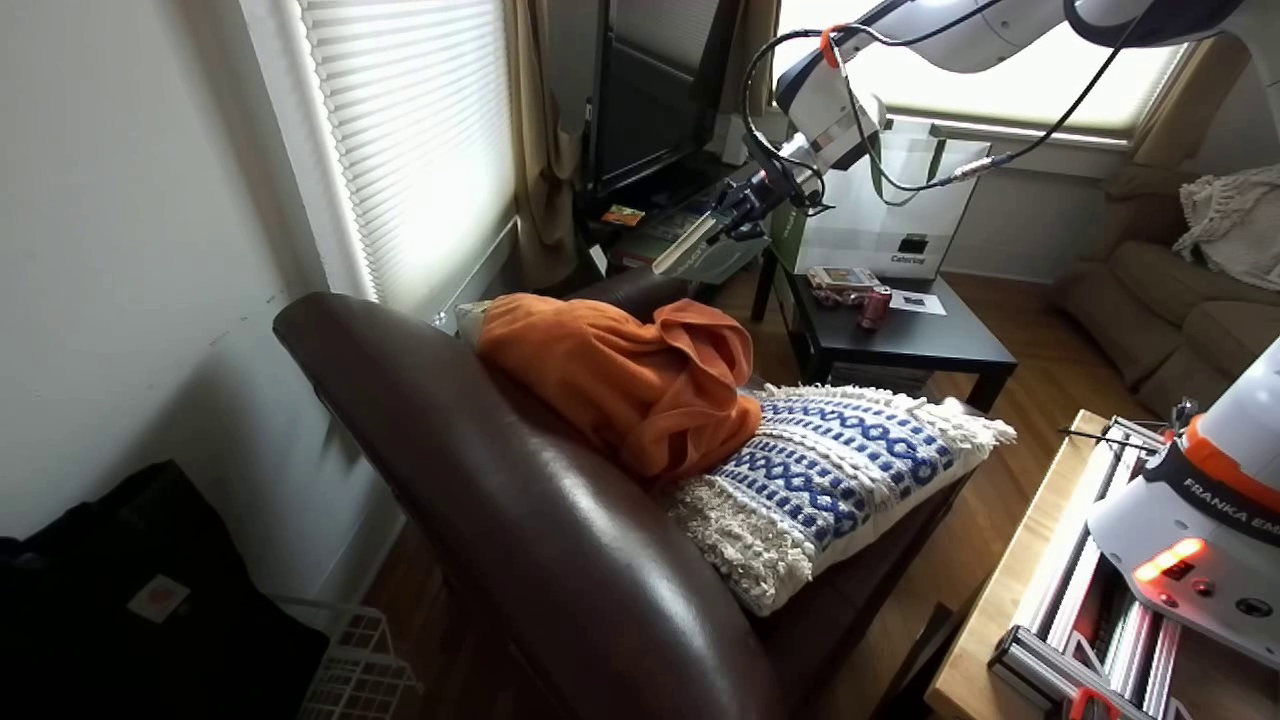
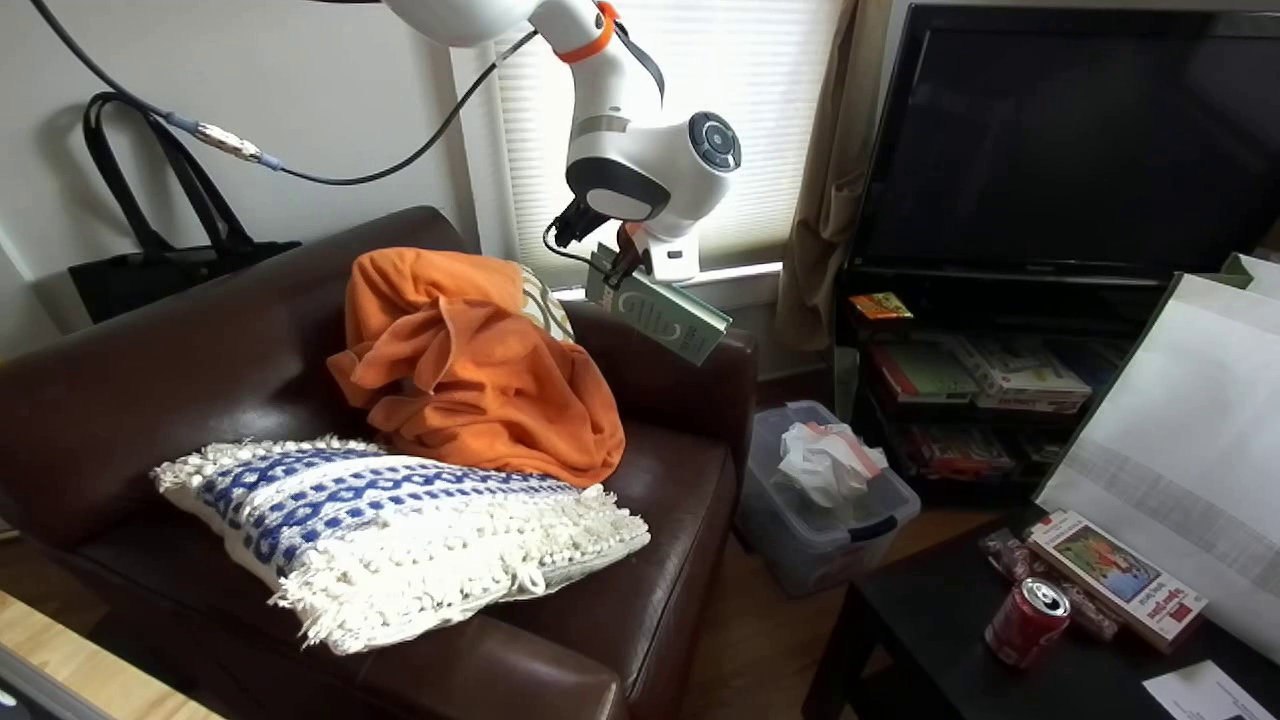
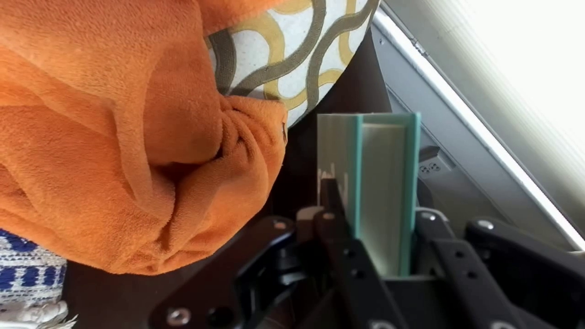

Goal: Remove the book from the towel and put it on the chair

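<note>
Had the fingers (image 3: 347, 256) clamped on the book (image 2: 665, 315), one to each side, with its pale page edge (image 3: 381, 196) facing the wrist view. Held it aslant in the air, apart from the towel (image 2: 480, 370) and near an armrest (image 2: 735, 370) of the chair (image 2: 200, 370). Pointed the gripper (image 3: 377, 214) obliquely downward, with the arm (image 2: 603, 95) stretched from the top edge in an exterior view, bent down toward its end, and a black cable (image 2: 350, 182) slung beside it. Had the base (image 1: 1130, 520) on a wooden stand (image 1: 1022, 560) near the chair, with an orange light (image 1: 1170, 558) glowing on its side. Saw the towel in a loose heap on the glossy brown chair, just beside a blue-and-white cushion (image 2: 300, 500) with fringed ends and partly covering a cushion with curving bands (image 3: 283, 55). Saw a lowered blind (image 2: 770, 100) beyond the armrest, a tan curtain (image 2: 825, 200) next to it, and a black TV (image 2: 1060, 150) above flat boxes (image 2: 930, 372). Made out a clear bin (image 2: 805, 560) on the floor (image 2: 790, 650) with a white plastic bag (image 2: 825, 460), but could not tell whether inside or on top. Noticed, farther round, a black table (image 2: 930, 610) bearing a red can (image 2: 1020, 625), a beige sofa (image 1: 1200, 295) with a cream throw (image 1: 1240, 225), and a black bag (image 2: 170, 285) near the pale wall (image 1: 150, 150) behind the chair.
</note>
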Controlling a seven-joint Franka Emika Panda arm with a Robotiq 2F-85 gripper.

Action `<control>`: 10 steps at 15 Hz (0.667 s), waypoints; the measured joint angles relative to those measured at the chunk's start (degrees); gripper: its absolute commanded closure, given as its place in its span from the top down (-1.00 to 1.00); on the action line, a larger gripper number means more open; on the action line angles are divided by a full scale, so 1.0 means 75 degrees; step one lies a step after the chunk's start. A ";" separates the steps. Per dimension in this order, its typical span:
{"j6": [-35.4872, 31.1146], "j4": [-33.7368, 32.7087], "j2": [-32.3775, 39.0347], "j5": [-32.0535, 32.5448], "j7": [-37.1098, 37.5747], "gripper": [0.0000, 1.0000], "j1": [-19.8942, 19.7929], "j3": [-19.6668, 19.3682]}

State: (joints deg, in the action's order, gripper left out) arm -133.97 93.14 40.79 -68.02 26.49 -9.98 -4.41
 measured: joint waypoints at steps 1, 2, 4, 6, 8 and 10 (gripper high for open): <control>0.0000 0.0015 0.0017 0.0002 0.0000 -0.87 0.0005 0.0000; 0.0000 0.0029 0.0048 0.0002 0.0000 -0.87 0.0011 0.0001; 0.0000 0.0049 0.0140 0.0002 0.0000 0.05 0.0020 0.0004; 0.0000 0.0003 0.0134 0.0002 -0.0004 0.32 0.0018 0.0002; 0.0000 -0.0036 0.0057 0.0002 -0.0004 0.64 0.0017 0.0002; 0.0000 -0.0035 0.0039 0.0002 -0.0004 0.94 0.0017 0.0002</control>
State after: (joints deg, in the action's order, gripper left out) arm -133.97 92.87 41.08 -68.01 26.46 -9.85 -4.39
